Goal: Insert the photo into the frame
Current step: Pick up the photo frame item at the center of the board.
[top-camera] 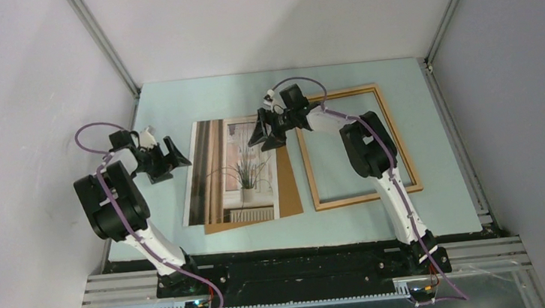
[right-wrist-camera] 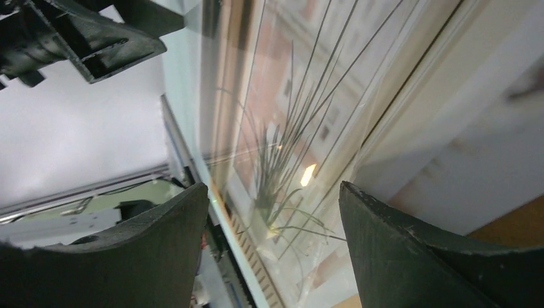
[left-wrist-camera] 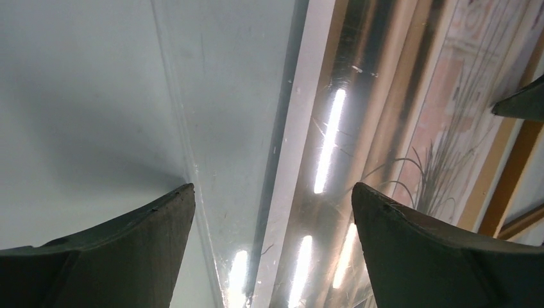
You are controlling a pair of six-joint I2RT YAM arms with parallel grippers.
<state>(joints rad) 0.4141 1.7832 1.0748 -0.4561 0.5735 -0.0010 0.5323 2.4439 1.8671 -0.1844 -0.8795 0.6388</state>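
The photo, a grassy plant on a windowsill, lies face up at the table's middle, partly over a plain brown backing board. The thin wooden frame lies flat and empty to its right. My left gripper is open and empty, just above the photo's left edge. In the left wrist view the photo looks glossy between and beyond the gripper's fingertips. My right gripper is open and empty over the photo's upper right corner. The right wrist view shows the plant print beyond that gripper.
A pale blue mat covers the table, enclosed by white walls. A clear sheet edge shows left of the photo. The left gripper appears in the right wrist view, and a right finger in the left wrist view.
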